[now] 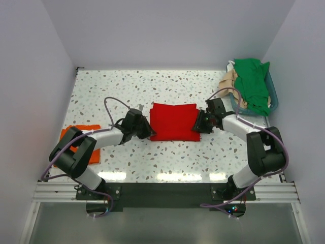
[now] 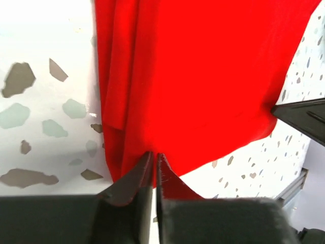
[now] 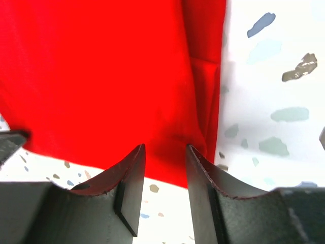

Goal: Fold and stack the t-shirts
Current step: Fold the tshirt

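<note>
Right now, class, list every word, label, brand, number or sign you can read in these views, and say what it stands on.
None: no readable text shows on the red t-shirt, the orange t-shirt, the teal basket or the speckled table.

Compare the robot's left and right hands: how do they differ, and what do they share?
The left hand is shut on the left edge of the red tee; the right hand is open, cloth showing between its fingers. The left hand reaches from the tee's left, the right hand from its right. Both work at the same tee.
</note>
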`<control>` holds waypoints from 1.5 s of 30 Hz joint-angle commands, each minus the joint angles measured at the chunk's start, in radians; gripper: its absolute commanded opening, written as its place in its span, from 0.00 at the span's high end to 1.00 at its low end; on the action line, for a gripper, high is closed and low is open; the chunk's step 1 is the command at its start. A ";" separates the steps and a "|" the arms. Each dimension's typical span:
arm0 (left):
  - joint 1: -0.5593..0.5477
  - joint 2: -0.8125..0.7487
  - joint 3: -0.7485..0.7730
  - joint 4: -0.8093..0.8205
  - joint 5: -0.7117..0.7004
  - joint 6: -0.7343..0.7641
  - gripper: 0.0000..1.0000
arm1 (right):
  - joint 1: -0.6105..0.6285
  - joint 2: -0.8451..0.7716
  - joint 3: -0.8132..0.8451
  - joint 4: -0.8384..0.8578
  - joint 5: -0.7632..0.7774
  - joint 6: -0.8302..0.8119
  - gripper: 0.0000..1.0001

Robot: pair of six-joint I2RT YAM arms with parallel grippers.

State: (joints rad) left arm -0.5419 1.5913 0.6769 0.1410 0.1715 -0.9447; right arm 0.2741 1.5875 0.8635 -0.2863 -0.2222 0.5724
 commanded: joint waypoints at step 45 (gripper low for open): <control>0.209 0.320 0.395 -0.201 0.308 0.330 0.29 | -0.119 0.486 0.701 -0.194 -0.060 -0.062 0.65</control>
State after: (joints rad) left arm -0.3290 1.8771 1.0801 -0.0753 0.3752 -0.6525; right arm 0.1570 2.1029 1.5242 -0.4580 -0.2573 0.5285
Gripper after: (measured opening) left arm 0.709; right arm 0.349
